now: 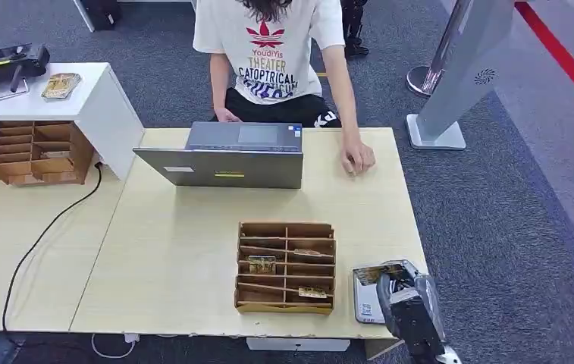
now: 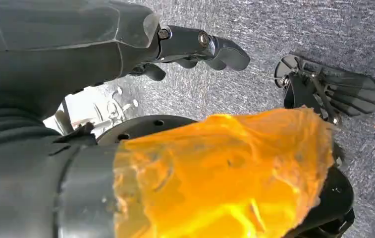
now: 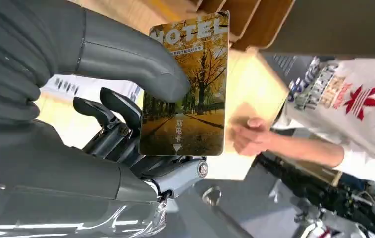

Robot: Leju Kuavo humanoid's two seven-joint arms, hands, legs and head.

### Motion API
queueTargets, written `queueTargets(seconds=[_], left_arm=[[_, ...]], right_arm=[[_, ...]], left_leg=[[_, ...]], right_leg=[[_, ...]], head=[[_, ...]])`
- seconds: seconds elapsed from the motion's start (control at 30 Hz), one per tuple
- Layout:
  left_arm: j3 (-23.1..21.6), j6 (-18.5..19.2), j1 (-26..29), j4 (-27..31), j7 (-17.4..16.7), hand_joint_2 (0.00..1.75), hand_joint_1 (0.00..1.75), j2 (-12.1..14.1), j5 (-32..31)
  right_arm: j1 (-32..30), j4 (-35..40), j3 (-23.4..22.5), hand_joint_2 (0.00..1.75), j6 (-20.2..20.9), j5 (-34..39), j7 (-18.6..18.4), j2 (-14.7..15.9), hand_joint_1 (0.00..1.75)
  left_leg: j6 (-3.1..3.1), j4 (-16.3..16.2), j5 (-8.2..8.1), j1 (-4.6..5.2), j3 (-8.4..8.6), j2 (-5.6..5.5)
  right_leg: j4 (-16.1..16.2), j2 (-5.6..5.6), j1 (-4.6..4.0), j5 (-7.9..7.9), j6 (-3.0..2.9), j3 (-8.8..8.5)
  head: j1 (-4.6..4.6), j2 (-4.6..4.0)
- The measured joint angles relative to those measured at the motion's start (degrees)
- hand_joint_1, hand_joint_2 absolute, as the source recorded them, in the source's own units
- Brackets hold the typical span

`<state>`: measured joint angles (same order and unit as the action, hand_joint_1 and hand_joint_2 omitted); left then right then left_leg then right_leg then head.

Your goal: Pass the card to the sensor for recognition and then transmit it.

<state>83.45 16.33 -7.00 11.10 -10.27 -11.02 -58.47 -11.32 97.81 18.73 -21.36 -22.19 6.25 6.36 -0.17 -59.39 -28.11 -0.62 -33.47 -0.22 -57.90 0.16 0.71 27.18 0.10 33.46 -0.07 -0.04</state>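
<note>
Table: pale wood top, the largest item, carrying everything below.

Person: seated at the far edge, one hand resting on the table, the likely receiver of the card.

Laptop: grey, open toward the person, at the far middle.

Rack: wooden, with compartments, near the front edge; a few cards lie in its slots.

Right hand: at the front right corner of the table, over the sensor. In the right wrist view its thumb presses the card against the dark fingers, so it is clamped on the card.

Left hand: hangs over grey carpet, fingers open, holding nothing.

Sensor: small grey reader just right of the rack, partly covered by the right hand.

Card: hotel key card with an autumn-tree print, pinched near one long edge, above the sensor.

Risks, as judged: the pinch is near the edge, so the card could pivot or slip when swung toward the person. Held tilted or too high, it may not read. A low pass could knock the sensor or the rack.
</note>
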Motion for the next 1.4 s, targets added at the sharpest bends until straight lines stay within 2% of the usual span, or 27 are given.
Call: queueTargets(seconds=[0.1, 0.33, 0.47, 0.9, 1.4], left_arm=[[0.0, -0.1, 0.0, 0.0, 0.0, 0.00, 0.00, 0.0, 0.0], [0.0, -0.3, 0.0, 0.0, 0.0, 0.00, 0.00, -0.1, -0.6], [0.0, -0.4, 0.0, 0.0, 0.0, 0.00, 0.00, -0.2, -0.8], [-0.1, -0.5, 0.0, 0.0, -0.4, 0.00, 0.00, -0.3, -1.7], [-0.2, -0.6, -0.1, 0.0, -0.4, 0.00, 0.00, -0.3, -2.4]], right_arm=[[0.0, -0.1, 0.4, 1.75, -1.7, -3.1, -1.3, 0.5, 1.75], [0.2, -1.8, 1.9, 1.75, -6.9, -15.2, -5.8, 1.5, 1.75], [0.4, -3.2, 2.7, 1.75, -7.8, -17.8, -7.3, 1.8, 1.75], [1.7, -9.7, 4.4, 1.75, -8.3, -19.6, -11.0, 2.6, 1.75], [2.8, -14.7, 4.8, 1.75, -9.6, -21.0, -12.4, 2.6, 1.75]], left_leg=[[0.00, 0.0, 0.00, 0.00, 0.00, 0.00], [0.00, 0.0, 0.00, 0.00, -0.01, 0.00], [0.00, 0.0, 0.00, 0.00, -0.01, 0.00], [0.00, 0.0, 0.00, 0.00, -0.01, 0.00], [0.00, 0.0, 0.00, 0.00, 0.00, 0.00]], right_leg=[[0.0, 0.00, 0.00, 0.00, 0.00, 0.00], [0.0, 0.00, 0.00, 0.00, 0.00, 0.00], [0.0, 0.00, 0.00, 0.00, 0.00, 0.00], [0.0, 0.00, 0.00, 0.00, 0.00, 0.00], [0.0, 0.00, 0.00, 0.00, 0.00, 0.00]], head=[[0.00, 0.00], [0.00, 0.00], [0.00, 0.00], [0.00, 0.00], [0.00, 0.00]])
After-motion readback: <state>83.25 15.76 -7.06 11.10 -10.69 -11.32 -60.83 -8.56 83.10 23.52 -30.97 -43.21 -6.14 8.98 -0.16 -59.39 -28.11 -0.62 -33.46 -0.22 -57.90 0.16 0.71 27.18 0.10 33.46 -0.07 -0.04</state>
